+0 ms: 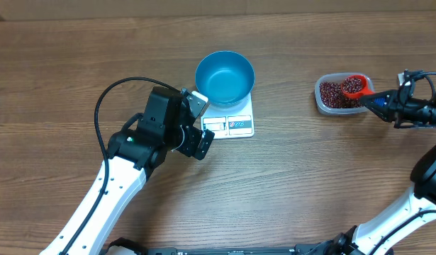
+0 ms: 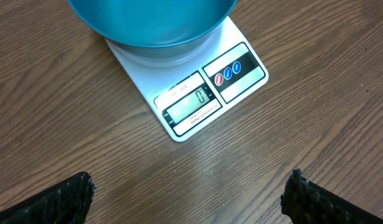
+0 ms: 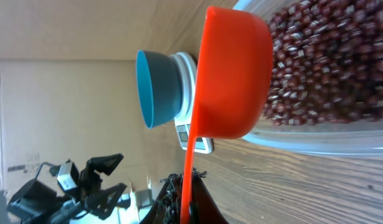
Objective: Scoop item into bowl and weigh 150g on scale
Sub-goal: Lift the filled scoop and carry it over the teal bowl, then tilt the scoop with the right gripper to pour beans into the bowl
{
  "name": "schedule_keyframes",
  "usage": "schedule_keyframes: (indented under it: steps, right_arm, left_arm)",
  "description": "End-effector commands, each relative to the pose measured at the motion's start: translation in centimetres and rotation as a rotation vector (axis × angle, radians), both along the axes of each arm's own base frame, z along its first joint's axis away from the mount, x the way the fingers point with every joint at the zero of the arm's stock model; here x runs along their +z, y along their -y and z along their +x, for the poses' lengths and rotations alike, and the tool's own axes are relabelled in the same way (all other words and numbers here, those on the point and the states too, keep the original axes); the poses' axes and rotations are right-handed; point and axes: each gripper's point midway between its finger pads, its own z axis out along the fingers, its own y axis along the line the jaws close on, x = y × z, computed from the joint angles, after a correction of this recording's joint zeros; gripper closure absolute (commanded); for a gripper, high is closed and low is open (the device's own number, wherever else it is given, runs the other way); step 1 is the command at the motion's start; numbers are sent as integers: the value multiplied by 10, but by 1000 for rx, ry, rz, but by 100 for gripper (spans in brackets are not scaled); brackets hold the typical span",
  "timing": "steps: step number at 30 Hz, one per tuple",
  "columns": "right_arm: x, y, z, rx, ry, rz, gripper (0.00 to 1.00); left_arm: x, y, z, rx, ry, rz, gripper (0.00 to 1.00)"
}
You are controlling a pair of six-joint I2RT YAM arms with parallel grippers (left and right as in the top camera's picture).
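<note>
The blue bowl [image 1: 225, 76] stands empty on the white scale [image 1: 235, 125]. In the left wrist view the scale [image 2: 238, 46] shows a 0 on its display, with the bowl [image 2: 154, 25] above it. My left gripper [image 1: 200, 124] [image 2: 190, 186] hovers open just left of the scale's display edge, holding nothing. My right gripper [image 1: 379, 103] [image 3: 190, 186] is shut on the handle of a red scoop [image 1: 354, 86] [image 3: 231, 81]. The scoop holds beans [image 1: 354, 85] and sits over the clear tub [image 1: 322, 99] of beans [image 3: 328, 62]. The right wrist view also shows the bowl [image 3: 157, 87] and scale [image 3: 200, 144].
A black cable [image 1: 104, 99] loops off the left arm over the table. The tub wall [image 3: 328, 140] lies close beside the scoop. Bare wood tabletop [image 1: 295, 177] lies between the scale and the tub.
</note>
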Motion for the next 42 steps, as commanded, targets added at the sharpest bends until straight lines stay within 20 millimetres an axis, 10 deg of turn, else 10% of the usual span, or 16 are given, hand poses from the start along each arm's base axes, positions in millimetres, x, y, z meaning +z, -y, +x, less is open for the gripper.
schedule_keyframes:
  steps: [1, 23, 42]
  right_arm:
    - [8, -22, 8, 47, 66, 34, 96]
    - [28, -208, 41, 388, 112, 175, 96]
    - [5, -281, 63, 454, 61, -564, 96]
  left_arm:
    - [-3, 1, 0, 3, -7, 4, 0]
    - [-3, 1, 0, 3, -7, 4, 0]
    - [-3, 1, 0, 3, -7, 4, 0]
